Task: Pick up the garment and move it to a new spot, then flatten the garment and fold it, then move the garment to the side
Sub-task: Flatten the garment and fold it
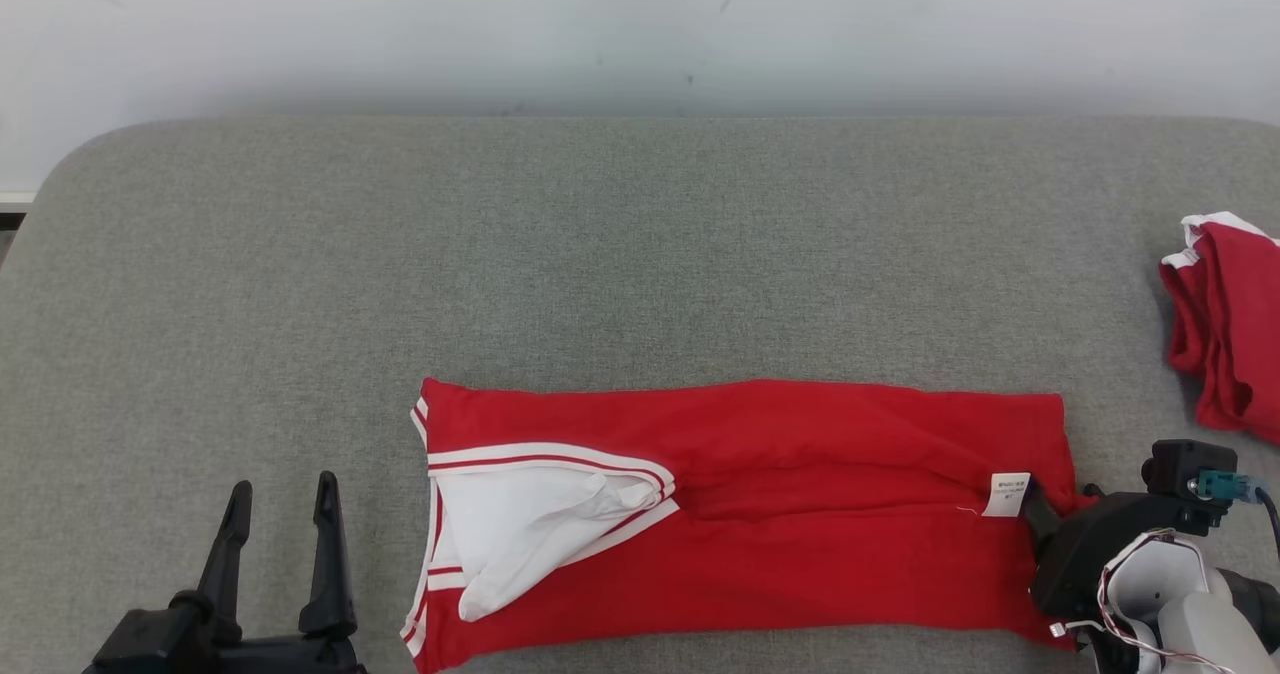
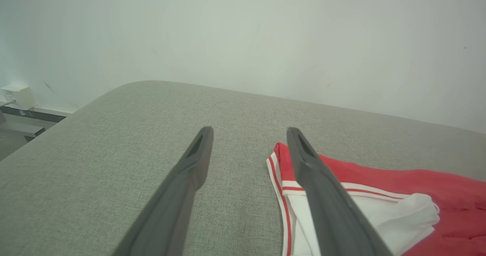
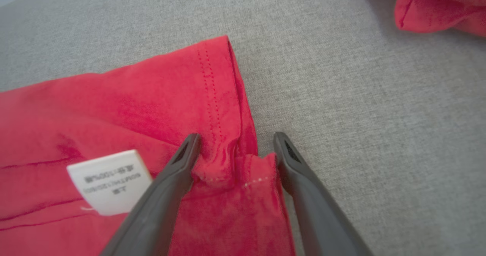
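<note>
Worktop (image 1: 640,254): grey woven cloth surface with a rounded far-left corner and a pale wall behind. It carries everything here.
Garment (image 1: 800,544): red top lying at the near middle of the worktop, running left to right as one long band. The sides look already turned in, so a lengthwise fold seems done and a crosswise fold is likely next.
Second garment (image 1: 1225,324): red bundle with a white edge at the far right, well apart from the band. Probably a set-aside piece, hence its place out of the working area.
Left gripper (image 1: 283,484): at the lower left over bare worktop, just beside the garment's neck end. Fingers spread wide, holding nothing and touching no cloth. It seems to be waiting to take that end.
Right gripper (image 3: 236,138): low at the garment's right end, fingers spread wide either side of the hem. Not clamped; the one finger presses against the cloth, the other stands at the fabric's edge.
Neck opening (image 1: 550,464): white-and-red striped trim at the left end, with white lining showing inside it. It faces up, which marks this end as the top.
Hem bunch (image 3: 224,165): small pucker of stitched hem between the right fingers. Judged the intended pinch point for lifting this end over.
Care label (image 1: 1008,494): white tag lying on the red cloth, just beside the right gripper.
</note>
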Controlling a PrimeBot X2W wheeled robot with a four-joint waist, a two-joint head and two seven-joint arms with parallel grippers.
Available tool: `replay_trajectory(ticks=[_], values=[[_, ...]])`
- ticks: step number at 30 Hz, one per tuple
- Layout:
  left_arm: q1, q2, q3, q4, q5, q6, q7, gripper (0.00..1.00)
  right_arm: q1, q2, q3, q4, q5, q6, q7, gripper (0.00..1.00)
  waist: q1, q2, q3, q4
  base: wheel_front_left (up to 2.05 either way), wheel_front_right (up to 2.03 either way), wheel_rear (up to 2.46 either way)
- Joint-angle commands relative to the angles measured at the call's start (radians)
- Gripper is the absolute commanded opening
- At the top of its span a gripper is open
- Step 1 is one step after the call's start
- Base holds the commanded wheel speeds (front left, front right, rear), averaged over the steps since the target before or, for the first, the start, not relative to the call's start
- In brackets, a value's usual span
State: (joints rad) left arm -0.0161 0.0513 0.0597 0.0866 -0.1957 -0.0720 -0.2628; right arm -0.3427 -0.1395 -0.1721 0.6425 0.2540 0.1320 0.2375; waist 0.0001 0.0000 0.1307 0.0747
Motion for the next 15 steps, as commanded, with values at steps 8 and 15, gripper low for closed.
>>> replay_trajectory(ticks=[8, 15], values=[[-0.005, -0.001, -0.003, -0.003, -0.018, 0.012, -0.002, 1.00, 0.027, 0.034, 0.030, 0.042, 0.010, 0.000, 0.107, 1.00, -0.0001, 0.0000, 0.004, 0.011, 0.00, 0.00, 0.00], [0.000, -0.001, -0.001, -0.005, -0.019, 0.017, -0.002, 1.00, 0.043, 0.034, 0.075, 0.008, 0.029, 0.002, 0.148, 0.00, -0.0001, 0.0000, 0.005, 0.011, 0.00, 0.00, 0.00]])
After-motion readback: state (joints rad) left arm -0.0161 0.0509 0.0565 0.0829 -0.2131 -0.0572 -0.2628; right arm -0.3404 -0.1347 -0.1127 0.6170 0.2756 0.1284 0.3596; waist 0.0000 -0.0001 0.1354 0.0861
